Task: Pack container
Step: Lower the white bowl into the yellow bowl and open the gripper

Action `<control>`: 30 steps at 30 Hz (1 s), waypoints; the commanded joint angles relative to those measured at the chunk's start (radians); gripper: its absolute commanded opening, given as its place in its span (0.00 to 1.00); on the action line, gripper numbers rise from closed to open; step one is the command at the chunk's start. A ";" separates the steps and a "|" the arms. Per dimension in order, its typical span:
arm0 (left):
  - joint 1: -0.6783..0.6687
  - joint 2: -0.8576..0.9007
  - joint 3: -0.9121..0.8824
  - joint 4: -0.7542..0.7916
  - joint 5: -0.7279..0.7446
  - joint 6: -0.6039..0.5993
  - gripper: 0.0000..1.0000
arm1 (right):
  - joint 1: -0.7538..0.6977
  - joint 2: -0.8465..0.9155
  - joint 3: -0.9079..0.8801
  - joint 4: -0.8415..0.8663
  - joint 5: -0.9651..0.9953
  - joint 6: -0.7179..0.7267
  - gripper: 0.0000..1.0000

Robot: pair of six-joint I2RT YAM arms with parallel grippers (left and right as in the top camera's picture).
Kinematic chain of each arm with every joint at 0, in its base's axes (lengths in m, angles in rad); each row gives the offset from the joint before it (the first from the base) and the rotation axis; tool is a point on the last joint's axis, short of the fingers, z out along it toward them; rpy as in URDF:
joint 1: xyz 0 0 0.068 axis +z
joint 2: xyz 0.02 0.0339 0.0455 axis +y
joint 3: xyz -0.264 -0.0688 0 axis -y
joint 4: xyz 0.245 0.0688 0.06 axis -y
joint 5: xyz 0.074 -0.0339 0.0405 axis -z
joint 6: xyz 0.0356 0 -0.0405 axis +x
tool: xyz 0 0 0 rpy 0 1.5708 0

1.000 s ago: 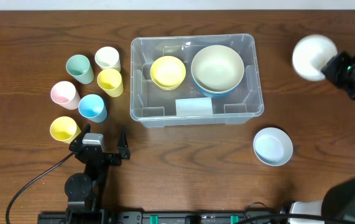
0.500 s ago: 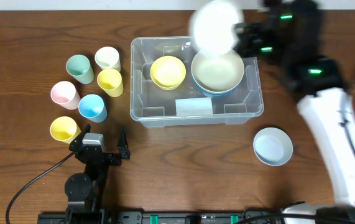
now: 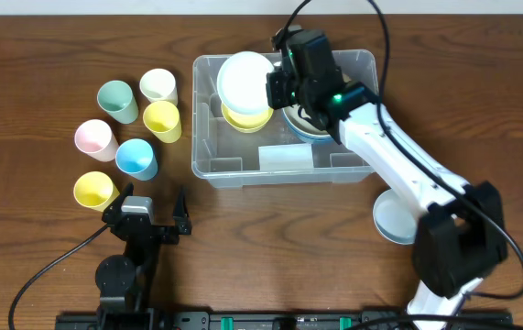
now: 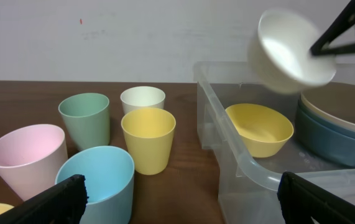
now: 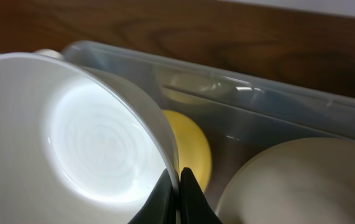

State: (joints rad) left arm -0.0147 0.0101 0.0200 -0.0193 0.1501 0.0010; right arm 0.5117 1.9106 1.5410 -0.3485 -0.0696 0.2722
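1. Overhead view: the container [image 3: 243, 174] sits on the table [image 3: 50, 55] at centre, its long side running left to right and its white label [image 3: 286, 158] near the front wall.
2. Right gripper [image 3: 275, 89]: positioned over the left half of the container. The fingers [image 5: 165, 198] are pinched together on the rim of a white bowl [image 3: 245, 82].
3. White bowl: tilted, with its opening facing up and to the right. In the left wrist view it hangs clear above the container rim, apart from the bowls below it.
4. Container contents: a yellow bowl [image 4: 258, 127] lies on the floor of the left half, directly beneath the white bowl. In the right half a cream bowl [image 4: 345, 112] is nested inside a blue bowl [image 4: 332, 146].
5. Left gripper [image 3: 149, 197]: well above the table in front of the container's left corner, fingers spread wide, nothing between them.
6. Cups: six stand upright in a cluster left of the container: green cup [image 3: 117, 101], white cup [image 3: 158, 86], yellow cup [image 3: 162, 120], pink cup [image 3: 95, 139], blue cup [image 3: 136, 158] and a second yellow cup [image 3: 94, 190].
7. Pale blue bowl [image 3: 391, 218]: on the table to the front right of the container, partly covered by the right arm.
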 commanded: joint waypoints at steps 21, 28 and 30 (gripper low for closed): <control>0.003 -0.006 -0.016 -0.034 0.011 0.010 0.98 | 0.047 0.117 0.009 0.029 0.030 -0.034 0.01; 0.003 -0.006 -0.016 -0.034 0.011 0.010 0.98 | 0.052 0.134 0.009 0.019 0.052 -0.034 0.01; 0.003 -0.006 -0.016 -0.034 0.011 0.010 0.98 | 0.051 0.134 0.009 0.015 0.066 -0.034 0.01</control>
State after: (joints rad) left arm -0.0147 0.0101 0.0200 -0.0193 0.1501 0.0010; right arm 0.5587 2.0346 1.5410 -0.3313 -0.0341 0.2512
